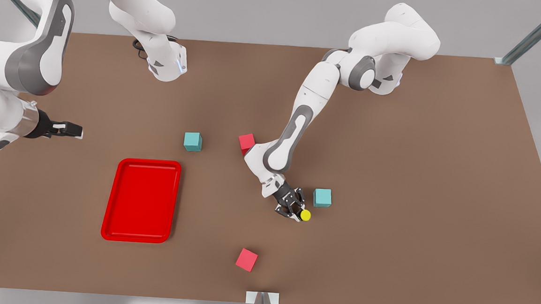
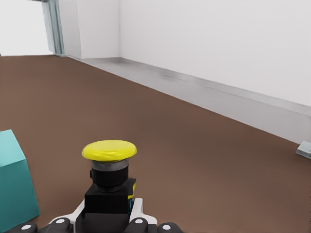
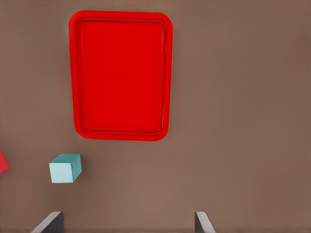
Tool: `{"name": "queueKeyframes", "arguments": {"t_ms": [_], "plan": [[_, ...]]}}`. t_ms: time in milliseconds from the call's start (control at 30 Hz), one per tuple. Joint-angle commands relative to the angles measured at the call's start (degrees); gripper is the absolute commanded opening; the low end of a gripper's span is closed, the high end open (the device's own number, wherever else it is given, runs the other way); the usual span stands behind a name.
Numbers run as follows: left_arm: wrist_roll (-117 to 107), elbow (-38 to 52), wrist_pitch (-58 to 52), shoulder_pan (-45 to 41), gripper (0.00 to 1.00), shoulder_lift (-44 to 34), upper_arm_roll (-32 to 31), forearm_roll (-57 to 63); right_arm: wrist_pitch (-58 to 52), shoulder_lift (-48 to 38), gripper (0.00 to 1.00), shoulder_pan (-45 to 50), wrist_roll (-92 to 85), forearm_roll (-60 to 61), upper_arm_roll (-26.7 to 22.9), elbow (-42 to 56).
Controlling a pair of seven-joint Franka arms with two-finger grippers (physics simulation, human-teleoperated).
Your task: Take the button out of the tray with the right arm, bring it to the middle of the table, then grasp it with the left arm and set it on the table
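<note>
Around my table (image 1: 414, 189) of matte brown I see plain pale grey-white walls (image 2: 218, 39), a grey floor strip (image 2: 204, 90) along the edge, and slim glassy metal posts (image 1: 536, 34) at the corners, all evenly lit.

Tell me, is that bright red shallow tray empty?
Empty. The bright red shallow tray shows a bare floor; the yellow-capped button sits in the left gripper.
</note>
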Motion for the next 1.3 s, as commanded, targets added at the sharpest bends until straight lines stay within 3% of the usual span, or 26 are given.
{"name": "queueKeyframes", "arguments": {"t_ms": [0,200,233,267,467,500,600,1033,1133,1200,1267], "plan": [[-5.90,0.01,-0.22,-0.05,0.35,-0.07,0.09,0.98,0.24,-0.05,1.00,-0.05,-0.05,0.02,0.01,-0.03],[-5.81,-0.08,-1.02,-0.23,0.36,0.37,0.09,1.07,3.14,-2.42,1.00,-0.66,-0.05,0.02,0.10,-2.22],[-5.81,-0.08,-1.02,-0.31,0.36,0.38,0.09,1.33,8.84,-7.51,1.00,-0.57,0.04,0.11,0.10,-10.12],[-5.81,-0.08,-1.02,-0.31,0.36,0.46,0.09,1.51,9.91,-8.66,1.00,-0.40,0.04,0.11,0.10,-11.98],[-5.81,-0.34,-1.46,-0.67,0.39,0.99,0.09,2.82,10.88,-6.47,1.00,0.30,0.04,0.55,2.30,-10.31],[-5.72,-0.34,-1.54,-0.67,0.48,0.90,0.09,3.00,10.88,-6.12,1.00,0.57,0.04,0.64,2.30,-10.14],[-4.84,-0.43,-2.69,-1.19,0.98,0.90,0.09,3.00,10.88,-5.24,1.00,1.10,0.04,0.20,2.30,-10.14],[1.74,-2.62,-7.52,-3.65,1.00,-4.55,-0.17,2.74,12.55,-3.04,1.00,-0.49,0.04,0.20,2.04,-10.31],[11.23,-7.02,-9.80,-3.74,1.00,-16.05,-1.49,0.19,12.99,-2.16,1.00,-0.40,0.04,0.11,2.04,-9.87],[27.31,-7.19,-9.89,-1.28,1.00,-23.52,-1.58,-10.35,14.48,-1.63,1.00,-0.40,0.04,0.11,2.04,-9.87],[51.47,-10.44,-11.03,3.72,1.00,-35.74,-1.58,-24.85,14.48,-0.75,1.00,-0.75,0.04,0.02,2.04,-9.87]]}}
